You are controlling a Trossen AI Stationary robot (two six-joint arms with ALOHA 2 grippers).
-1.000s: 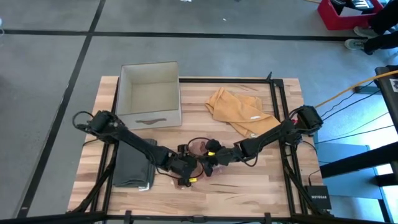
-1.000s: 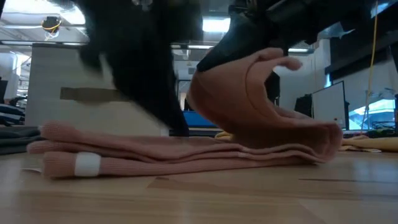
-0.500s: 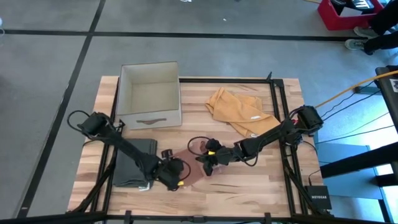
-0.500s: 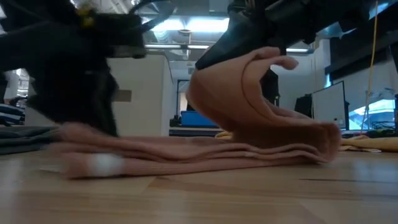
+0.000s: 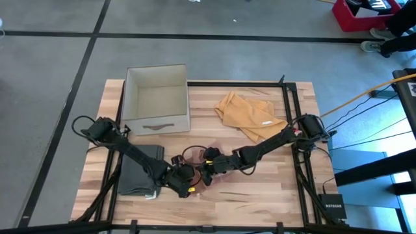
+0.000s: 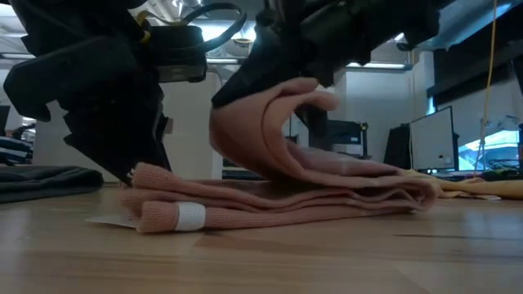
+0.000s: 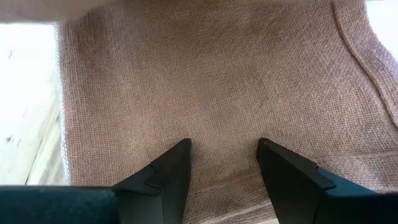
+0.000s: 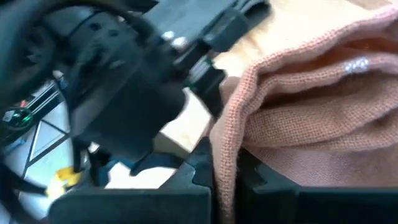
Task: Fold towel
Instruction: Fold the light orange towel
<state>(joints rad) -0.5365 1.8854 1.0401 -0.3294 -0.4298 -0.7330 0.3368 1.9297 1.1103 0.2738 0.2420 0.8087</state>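
A pink towel (image 6: pixel 327 204) lies folded in several layers on the wooden table (image 5: pixel 260 195), near its front middle, a white tag (image 6: pixel 189 216) on its left end. My right gripper (image 8: pixel 224 180) is shut on a flap of it, raised and curled over the lower layers. My left gripper (image 7: pixel 224 152) stands open over the towel's left end, its fingers spread on the cloth. In the high view the two grippers meet over the towel (image 5: pixel 197 158), and the arms hide most of it. My left gripper sets its two open fingertips (image 7: pixel 177 155) on the top layer near the towel's left end (image 6: pixel 151 175), slanting down from the table's left. Nothing is pinched between them. That end lies flat on the table. My right gripper pinches the edge of the raised flap (image 8: pixel 225 143) between its two fingers, reaching in from the table's right at a shallow downward slant. The flap (image 6: pixel 261 122) stands up and arches over toward the left, while the layers below stay on the table.
A grey fabric box (image 5: pixel 156 97) stands at the back left. A dark grey folded towel (image 5: pixel 140 169) lies at the front left beside the left arm. An orange towel (image 5: pixel 250 117) lies crumpled at the back right. Bare wood shows along the front edge.
My right gripper has carried the raised flap toward the table's left, so it arches farther over the lower layers. My left gripper has gone left and down from the towel's middle onto its left end, rolling its wrist. The towel's left end has drawn in toward the right.
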